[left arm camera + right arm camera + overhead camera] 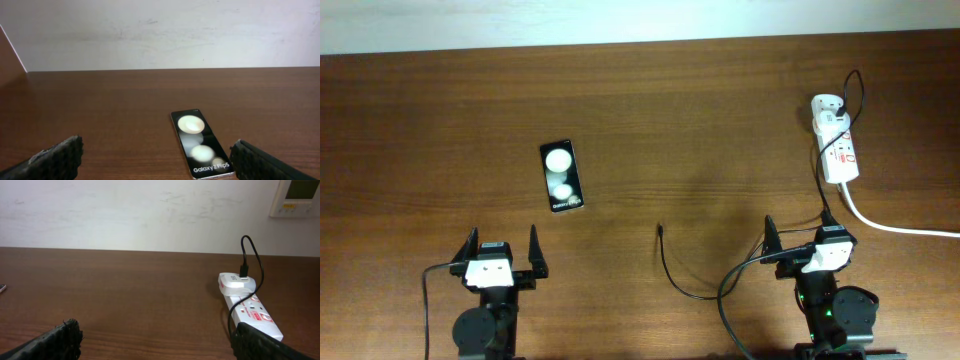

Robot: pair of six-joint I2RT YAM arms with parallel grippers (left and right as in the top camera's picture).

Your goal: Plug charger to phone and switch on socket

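The black phone (561,175) lies flat on the table left of centre, its screen reflecting two white lights; it also shows in the left wrist view (201,143), ahead and right of the jaws. The white socket strip (838,142) lies at the far right, with the charger's white adapter (827,106) plugged into its far end; both show in the right wrist view (250,311). The thin black charger cable runs down from the adapter, and its plug tip (661,231) rests loose on the table at centre. My left gripper (502,249) and right gripper (807,233) are open and empty near the front edge.
The socket's thick white cord (900,228) runs off to the right edge. The robots' thicker black cables loop near the right arm base (730,290). A white wall lies beyond the table's far edge.
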